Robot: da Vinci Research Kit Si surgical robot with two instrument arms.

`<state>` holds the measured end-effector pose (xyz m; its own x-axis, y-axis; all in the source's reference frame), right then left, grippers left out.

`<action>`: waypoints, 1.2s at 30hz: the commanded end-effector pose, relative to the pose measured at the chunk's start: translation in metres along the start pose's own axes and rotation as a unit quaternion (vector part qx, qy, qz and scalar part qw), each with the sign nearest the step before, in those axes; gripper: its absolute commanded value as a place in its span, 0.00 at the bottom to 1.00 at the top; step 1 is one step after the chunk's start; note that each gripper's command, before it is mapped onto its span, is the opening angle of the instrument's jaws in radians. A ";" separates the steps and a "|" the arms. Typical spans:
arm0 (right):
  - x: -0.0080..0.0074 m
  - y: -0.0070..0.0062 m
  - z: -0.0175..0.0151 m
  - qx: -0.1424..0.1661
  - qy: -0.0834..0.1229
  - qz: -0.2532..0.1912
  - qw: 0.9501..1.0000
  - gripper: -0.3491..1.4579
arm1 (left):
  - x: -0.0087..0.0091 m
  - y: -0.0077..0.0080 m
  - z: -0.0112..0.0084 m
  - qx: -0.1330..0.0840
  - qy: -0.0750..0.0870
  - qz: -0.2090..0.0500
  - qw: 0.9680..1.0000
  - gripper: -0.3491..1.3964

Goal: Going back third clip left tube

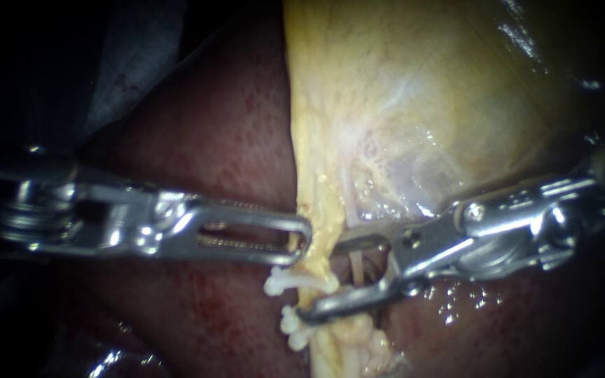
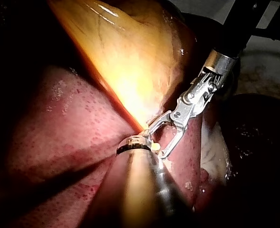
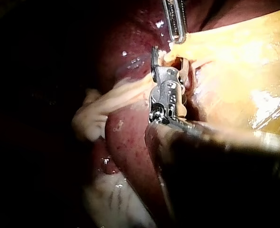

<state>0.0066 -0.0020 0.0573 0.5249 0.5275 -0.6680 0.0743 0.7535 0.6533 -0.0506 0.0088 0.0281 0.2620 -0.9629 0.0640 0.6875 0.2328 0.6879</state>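
Beside the clips (image 1: 283, 283), right instrument (image 1: 322, 278) slanted, jaws agape, left instrument (image 1: 301, 239) gripping gallbladder (image 1: 421, 91).

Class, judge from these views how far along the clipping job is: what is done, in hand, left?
Done: an upper clip and two lower clips, all white, sit on the yellow strand below the gallbladder. In hand: the left instrument grips the gallbladder's edge; the right instrument has open jaws astride a tube, no clip seen between them. Left, likely: drawing the right instrument clear.
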 end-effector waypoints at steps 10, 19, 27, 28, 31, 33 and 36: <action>0.0009 -0.0003 -0.0072 -0.015 0.010 0.014 1.000 0.48 | -0.0002 0.0003 0.0000 0.000 0.000 0.000 1.000 0.00; 0.0026 0.0000 -0.0143 -0.046 0.020 0.004 0.999 0.51 | -0.0004 0.0009 0.0001 0.000 0.000 0.000 1.000 0.00; 0.0033 0.0000 -0.0172 -0.066 0.023 -0.001 0.998 0.52 | -0.0007 0.0013 0.0003 0.000 0.000 0.000 1.000 0.00; 0.0033 0.0000 -0.0172 -0.066 0.023 -0.001 0.998 0.52 | -0.0008 0.0014 0.0004 0.000 0.000 0.000 1.000 0.00; 0.0032 0.0000 -0.0172 -0.066 0.023 -0.001 0.998 0.52 | -0.0011 0.0016 0.0007 -0.002 -0.002 0.000 1.000 0.00; 0.0032 -0.0001 -0.0172 -0.066 0.023 -0.001 0.998 0.52 | -0.0013 0.0017 0.0011 -0.002 -0.002 -0.001 1.000 0.00; 0.0032 -0.0001 -0.0172 -0.066 0.023 -0.001 0.998 0.52 | -0.0014 0.0018 0.0021 -0.005 -0.004 -0.001 1.000 0.00</action>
<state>-0.0063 0.0064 0.0489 0.4853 0.5403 -0.6874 -0.0387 0.7987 0.6005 -0.0516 0.0101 0.0311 0.2550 -0.9644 0.0697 0.6947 0.2329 0.6805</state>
